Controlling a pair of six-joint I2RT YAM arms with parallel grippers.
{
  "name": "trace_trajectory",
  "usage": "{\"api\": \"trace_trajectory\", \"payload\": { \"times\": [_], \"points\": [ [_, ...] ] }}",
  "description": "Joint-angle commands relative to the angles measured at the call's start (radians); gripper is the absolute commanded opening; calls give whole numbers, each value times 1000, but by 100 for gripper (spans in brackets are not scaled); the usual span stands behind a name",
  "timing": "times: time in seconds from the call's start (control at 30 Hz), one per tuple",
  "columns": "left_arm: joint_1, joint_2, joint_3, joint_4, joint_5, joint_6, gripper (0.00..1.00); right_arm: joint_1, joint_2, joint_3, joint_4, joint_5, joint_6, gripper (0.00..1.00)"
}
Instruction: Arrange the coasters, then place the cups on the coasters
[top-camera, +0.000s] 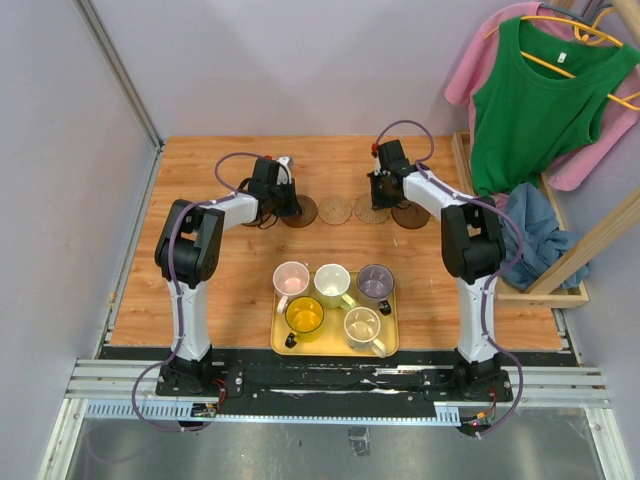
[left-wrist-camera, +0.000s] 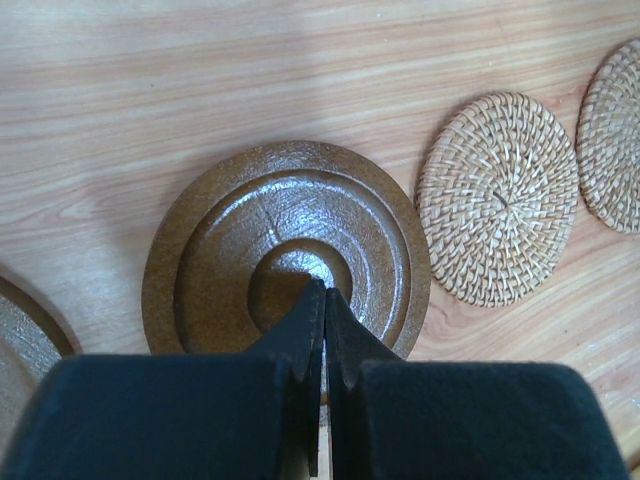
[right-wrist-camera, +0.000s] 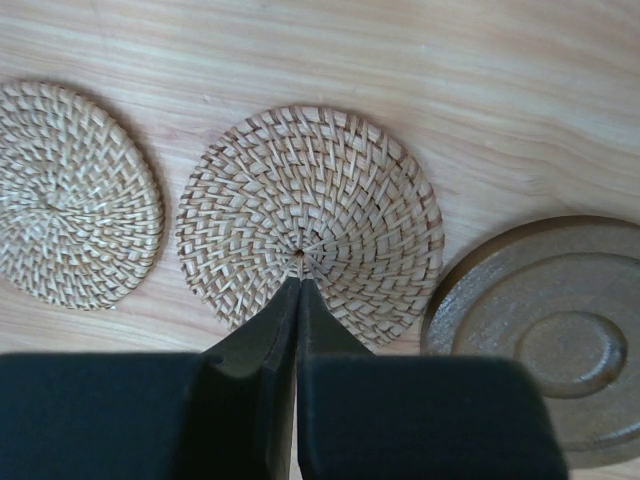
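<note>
Five coasters lie in a row at the back of the table. My left gripper (left-wrist-camera: 325, 292) is shut, its tips over the centre of a dark brown coaster (left-wrist-camera: 285, 250) (top-camera: 303, 212). Another dark coaster (left-wrist-camera: 20, 345) shows at the left edge of the left wrist view. My right gripper (right-wrist-camera: 300, 283) is shut, its tips at the centre of a tan woven coaster (right-wrist-camera: 310, 215) (top-camera: 372, 214). The other tan coaster (right-wrist-camera: 70, 195) (top-camera: 336, 211) lies to its left and a dark coaster (right-wrist-camera: 560, 340) (top-camera: 411, 216) to its right. The pink (top-camera: 291, 277), whitish (top-camera: 332, 283), grey-purple (top-camera: 376, 282), yellow (top-camera: 304, 316) and cream (top-camera: 363, 326) cups stand apart from both grippers.
All the cups stand on a yellow tray (top-camera: 278, 345) near the front edge between the arm bases. A wooden rack (top-camera: 565, 262) with a green top (top-camera: 530, 105), a pink shirt and a blue cloth (top-camera: 535, 230) stands at the right. A wall borders the left side.
</note>
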Motion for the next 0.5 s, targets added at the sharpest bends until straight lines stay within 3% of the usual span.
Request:
{"api": "trace_trajectory", "payload": {
  "times": [0.0, 0.47],
  "points": [
    [-3, 29, 36, -30, -54, 2, 1, -9, 38, 33, -19, -37, -4, 1],
    [15, 34, 67, -51, -106, 3, 1, -6, 60, 8, -24, -59, 6, 1]
  ]
}}
